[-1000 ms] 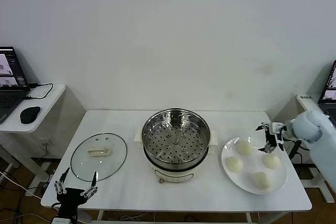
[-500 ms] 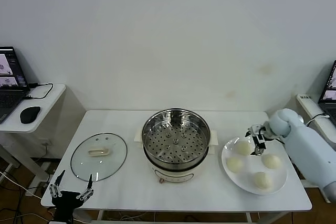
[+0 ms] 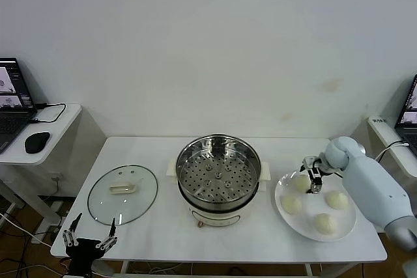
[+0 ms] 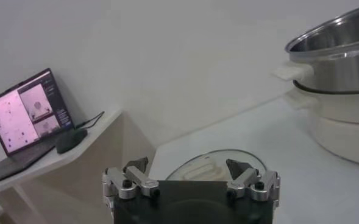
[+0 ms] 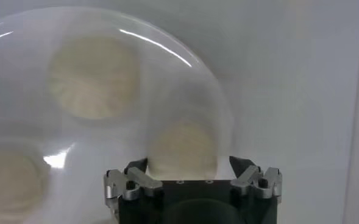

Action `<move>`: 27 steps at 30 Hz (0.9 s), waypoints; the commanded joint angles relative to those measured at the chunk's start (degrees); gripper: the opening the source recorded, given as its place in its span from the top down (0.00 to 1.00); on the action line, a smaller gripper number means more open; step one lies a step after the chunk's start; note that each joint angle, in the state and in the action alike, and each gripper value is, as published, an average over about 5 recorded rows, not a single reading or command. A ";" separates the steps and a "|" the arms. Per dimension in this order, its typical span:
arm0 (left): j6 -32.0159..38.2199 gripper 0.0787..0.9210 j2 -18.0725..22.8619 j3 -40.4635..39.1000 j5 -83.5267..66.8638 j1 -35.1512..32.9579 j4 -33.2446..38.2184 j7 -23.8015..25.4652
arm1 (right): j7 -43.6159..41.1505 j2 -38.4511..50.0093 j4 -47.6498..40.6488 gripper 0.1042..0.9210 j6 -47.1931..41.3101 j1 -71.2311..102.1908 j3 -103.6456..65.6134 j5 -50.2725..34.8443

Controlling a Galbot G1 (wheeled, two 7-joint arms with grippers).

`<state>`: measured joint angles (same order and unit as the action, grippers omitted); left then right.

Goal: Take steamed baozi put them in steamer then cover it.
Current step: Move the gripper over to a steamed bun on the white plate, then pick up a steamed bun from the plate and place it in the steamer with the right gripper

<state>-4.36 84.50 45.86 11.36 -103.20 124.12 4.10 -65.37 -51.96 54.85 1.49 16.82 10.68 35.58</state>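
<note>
Nothing loaded yet — steamer [image 3: 218, 175] empty, cover [image 3: 122, 193] on worktop, 4 baozi [image 3: 301, 183] on plate [image 3: 287, 222]; my right jaws [image 3: 313, 176] open over one, left jaws [image 3: 89, 237] open, idle

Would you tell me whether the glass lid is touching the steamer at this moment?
Apart. In the head view the glass lid lies flat on the table, with bare tabletop showing between it and the steamer.

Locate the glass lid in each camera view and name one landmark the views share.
Head view: the glass lid lies flat on the white table, on the robot's left of the steamer.
Left wrist view: lid just beyond the left gripper.
Right wrist view: not in it.
Shared landmark: steamer, in the head and left wrist views.
</note>
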 commanded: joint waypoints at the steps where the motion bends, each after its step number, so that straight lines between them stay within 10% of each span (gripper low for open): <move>1: 0.01 0.12 -0.10 0.02 0.02 0.28 -0.76 -0.09 | 0.38 -1.28 -1.98 0.30 -0.06 -0.54 0.28 0.15; 20: 0.00 0.12 0.25 -0.84 -0.02 0.84 0.14 -0.60 | -6.45 10.43 16.61 0.35 -4.82 -14.46 11.26 -23.41; 27: -0.07 0.12 0.02 -0.39 -0.25 0.40 1.39 -1.12 | -11.56 0.84 8.56 0.35 1.35 -37.25 26.20 -34.63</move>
<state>-4.37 84.73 45.16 11.26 -102.59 124.66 3.17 -71.01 -45.77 65.26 -1.66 4.44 19.88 18.69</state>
